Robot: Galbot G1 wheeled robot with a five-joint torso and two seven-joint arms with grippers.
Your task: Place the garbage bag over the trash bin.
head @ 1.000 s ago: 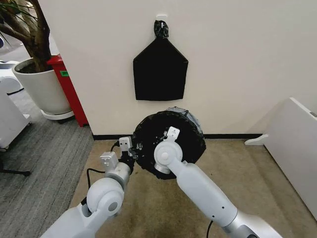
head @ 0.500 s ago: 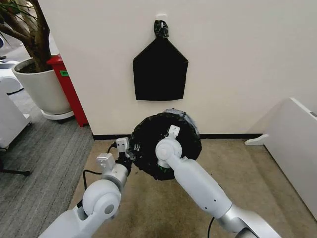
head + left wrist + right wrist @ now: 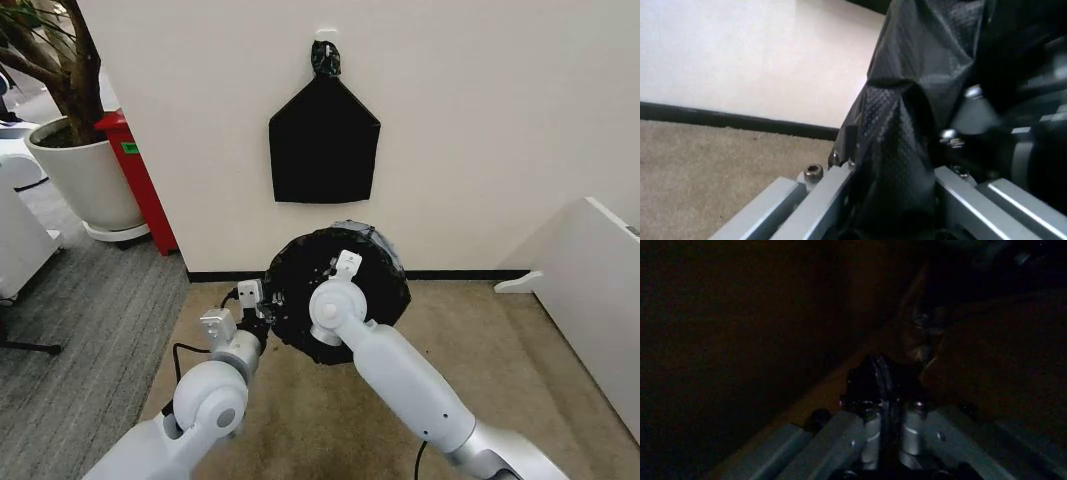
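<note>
1. Garbage bag (image 3: pixel 300 275): glossy, crinkly black plastic, spread into a round, open-mouthed shape on the tan carpet (image 3: pixel 520 360) close to the far wall (image 3: pixel 480 120), overlapping and mostly below the black baseboard line in the head view.
2. Trash bin: presumably inside the black plastic, but no cream-white surface visible, so exact position not confirmable.
3. Left gripper (image 3: pixel 268 305): at the left edge of the bag's mouth, near side; in the left wrist view (image 3: pixel 890 200), a fold of textured black film pinched between the two metal fingers (image 3: pixel 820 200), clamped closed on the plastic.
4. Right gripper (image 3: pixel 335 272): reached over the near rim and down into the bag's opening, forearm rising from the lower right of the head view.
5. Right wrist view (image 3: pixel 885 405): very dark; fingers (image 3: pixel 860 435) drawn close together around a thin dark edge, apparently bag film, closed on it.
6. Flat matte black bag (image 3: pixel 323 140): hung on the wall by a knotted top, directly above the crinkly bag and well apart from it.
7. Large white plant pot (image 3: pixel 85 180): far left, on grey flooring, with a red object (image 3: pixel 140 180) just beside it against the wall corner.
8. White panel (image 3: pixel 600 300): at the right edge, standing on the carpet, well apart from the bag.
</note>
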